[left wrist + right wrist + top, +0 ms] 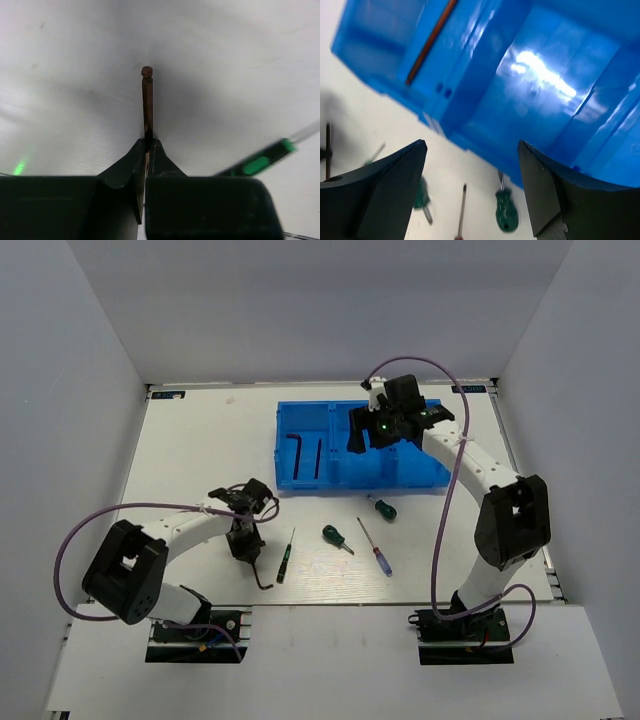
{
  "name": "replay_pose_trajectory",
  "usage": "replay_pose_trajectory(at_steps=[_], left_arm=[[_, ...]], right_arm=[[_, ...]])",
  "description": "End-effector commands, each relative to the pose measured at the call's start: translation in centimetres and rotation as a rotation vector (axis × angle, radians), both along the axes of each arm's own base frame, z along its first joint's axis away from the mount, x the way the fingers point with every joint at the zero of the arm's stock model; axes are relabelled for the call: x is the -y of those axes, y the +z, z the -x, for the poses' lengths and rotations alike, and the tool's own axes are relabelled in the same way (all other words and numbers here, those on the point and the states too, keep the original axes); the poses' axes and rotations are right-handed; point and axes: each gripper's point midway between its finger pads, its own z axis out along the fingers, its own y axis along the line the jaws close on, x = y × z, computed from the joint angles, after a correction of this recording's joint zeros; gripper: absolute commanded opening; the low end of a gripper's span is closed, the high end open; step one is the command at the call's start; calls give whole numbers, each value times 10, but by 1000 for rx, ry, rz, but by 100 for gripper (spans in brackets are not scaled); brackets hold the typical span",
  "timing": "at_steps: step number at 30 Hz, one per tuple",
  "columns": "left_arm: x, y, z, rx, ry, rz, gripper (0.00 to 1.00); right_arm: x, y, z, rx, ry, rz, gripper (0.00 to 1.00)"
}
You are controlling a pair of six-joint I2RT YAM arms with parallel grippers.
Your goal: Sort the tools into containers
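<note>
My left gripper [245,543] is shut on a thin dark hex key [261,580] just above the table near the front left. In the left wrist view the key [147,100] sticks out past the closed gripper [148,142]. My right gripper [362,435] hangs open and empty over the middle compartment of the blue bin [432,478]. Two hex keys [296,455] lie in the bin's left compartment. On the table lie a dark green-marked slim screwdriver [286,555], two stubby green screwdrivers [337,538] [383,507] and a blue-red slim screwdriver [376,547].
The right wrist view shows the open gripper [471,144] above the bin's near wall [470,90], with two stubby green screwdrivers [506,210] on the table below. White walls enclose the table on three sides. Purple cables loop from both arms.
</note>
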Motion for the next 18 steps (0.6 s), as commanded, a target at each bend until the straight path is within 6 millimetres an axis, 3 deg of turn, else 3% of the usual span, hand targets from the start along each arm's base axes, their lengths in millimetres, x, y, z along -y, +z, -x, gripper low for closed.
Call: replay_pose_trajectory(at_steps=[1, 2, 3, 4, 5, 6, 7, 11, 13, 15, 16, 17, 18], left_arm=[[23, 33, -54, 208, -83, 31, 0], [41, 65, -83, 322, -114, 74, 0], [45, 82, -96, 372, -173, 73, 0], [60, 115, -123, 467, -198, 98, 0], [66, 121, -135, 478, -228, 93, 0], [71, 131, -148, 510, -275, 77, 0], [83, 158, -168, 579, -293, 98, 0], [109, 173, -216, 648, -368, 104, 0], [117, 169, -248, 661, -383, 58, 0], [122, 158, -261, 622, -405, 25, 0], [128, 170, -276, 654, -411, 19, 0], [134, 146, -285, 607, -428, -3, 0], [136, 141, -291, 599, -426, -15, 0]], right_arm=[[4, 16, 33, -18, 136, -24, 80], [5, 17, 41, -20, 190, -25, 73], [11, 7, 51, -26, 229, 0, 29], [17, 4, 57, -34, 233, 15, 2], [22, -5, 61, -38, 259, 39, 0], [28, -19, 74, -84, 268, 49, 0], [32, -23, 81, -106, 279, 53, 0], [49, -53, 108, -154, 312, 114, 4], [58, -58, 115, -146, 321, 151, 30], [68, -65, 119, -134, 332, 203, 43], [75, -72, 124, -143, 324, 227, 53], [77, -73, 126, -140, 329, 236, 61], [82, -76, 125, -122, 340, 263, 64]])
